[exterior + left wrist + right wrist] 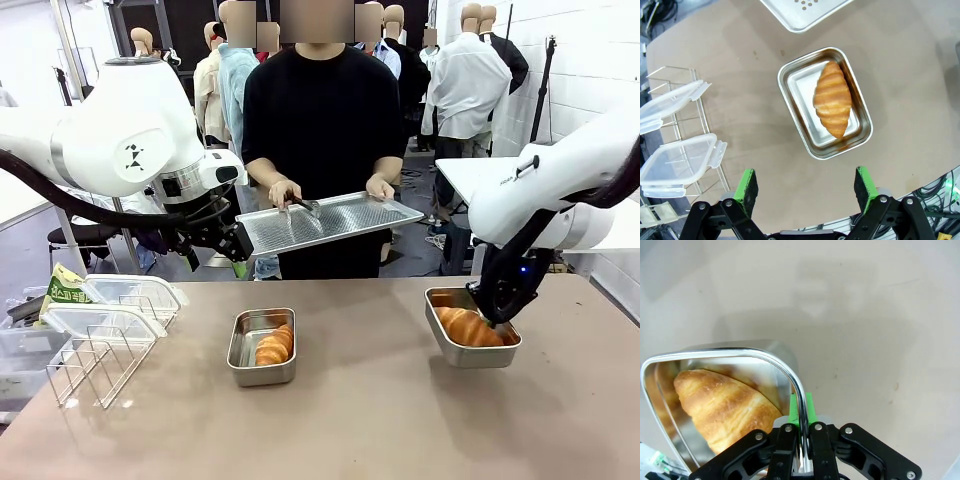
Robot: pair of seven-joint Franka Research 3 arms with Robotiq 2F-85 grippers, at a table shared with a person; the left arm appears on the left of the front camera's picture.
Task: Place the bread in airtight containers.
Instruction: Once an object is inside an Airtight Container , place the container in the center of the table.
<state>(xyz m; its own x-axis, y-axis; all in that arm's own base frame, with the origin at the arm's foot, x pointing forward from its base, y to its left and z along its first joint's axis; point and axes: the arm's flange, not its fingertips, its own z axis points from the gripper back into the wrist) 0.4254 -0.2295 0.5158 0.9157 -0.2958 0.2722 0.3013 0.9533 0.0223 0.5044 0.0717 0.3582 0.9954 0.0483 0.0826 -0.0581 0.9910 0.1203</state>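
Tabletop bears wire rack with lids beside left tub.

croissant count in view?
2. One croissant lies in the middle tub on the table. The second croissant is in the right tub, whose wall the right fingers pinch. None seems hidden.

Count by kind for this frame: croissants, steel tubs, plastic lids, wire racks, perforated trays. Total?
Croissants: 2
Steel tubs: 2
Plastic lids: 2
Wire rack: 1
Perforated tray: 1
Total: 8
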